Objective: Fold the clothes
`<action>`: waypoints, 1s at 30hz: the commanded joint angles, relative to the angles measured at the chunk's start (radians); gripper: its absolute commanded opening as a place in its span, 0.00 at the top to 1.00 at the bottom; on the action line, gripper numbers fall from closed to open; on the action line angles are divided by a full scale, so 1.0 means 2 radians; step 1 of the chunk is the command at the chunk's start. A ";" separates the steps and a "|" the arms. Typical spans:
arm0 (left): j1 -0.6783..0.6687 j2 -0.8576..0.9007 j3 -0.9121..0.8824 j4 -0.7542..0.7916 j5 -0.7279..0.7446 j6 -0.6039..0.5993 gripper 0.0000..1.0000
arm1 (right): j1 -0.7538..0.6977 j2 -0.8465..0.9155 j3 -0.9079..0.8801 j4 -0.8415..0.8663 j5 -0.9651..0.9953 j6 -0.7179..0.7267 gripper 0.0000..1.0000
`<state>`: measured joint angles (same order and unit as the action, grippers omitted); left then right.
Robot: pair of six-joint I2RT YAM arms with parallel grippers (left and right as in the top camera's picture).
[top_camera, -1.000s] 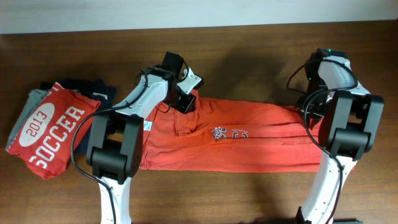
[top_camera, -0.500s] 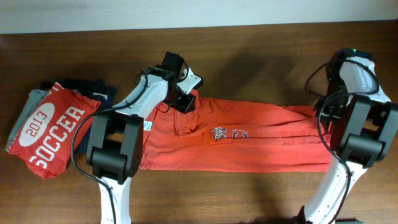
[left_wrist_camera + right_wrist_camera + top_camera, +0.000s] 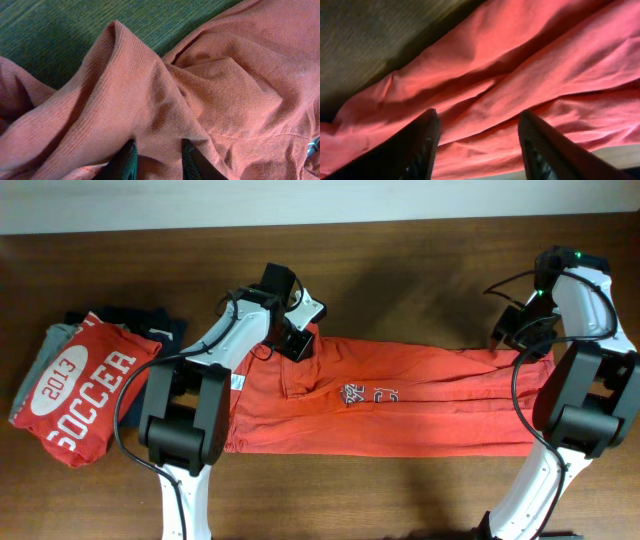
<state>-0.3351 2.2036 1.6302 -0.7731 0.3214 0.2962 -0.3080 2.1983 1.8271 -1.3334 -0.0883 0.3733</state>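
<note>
Orange-red T-shirt is laid as a long, narrow band across the table. A ridge of its cloth lies under the parted fingers of the left gripper, with the rest bunched just beyond them. The fingers of the right gripper are held apart above the other end, with nothing between them. The lengthwise fold seems done. Next, that end would need pinching and carrying across.

Far to my left, a folded red 2013 SOCCER shirt lies atop navy garment and grey garment.
</note>
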 commanded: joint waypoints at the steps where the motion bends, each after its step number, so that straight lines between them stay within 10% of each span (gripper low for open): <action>1: 0.002 0.010 -0.006 0.002 -0.007 0.006 0.70 | 0.002 -0.009 0.008 -0.007 0.019 0.060 0.46; 30: 0.002 0.010 -0.006 0.004 -0.007 0.006 0.70 | -0.004 0.010 -0.068 0.030 0.088 0.149 0.44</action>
<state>-0.3351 2.2036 1.6302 -0.7696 0.3210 0.2962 -0.3119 2.2059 1.7077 -1.2789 0.0639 0.6327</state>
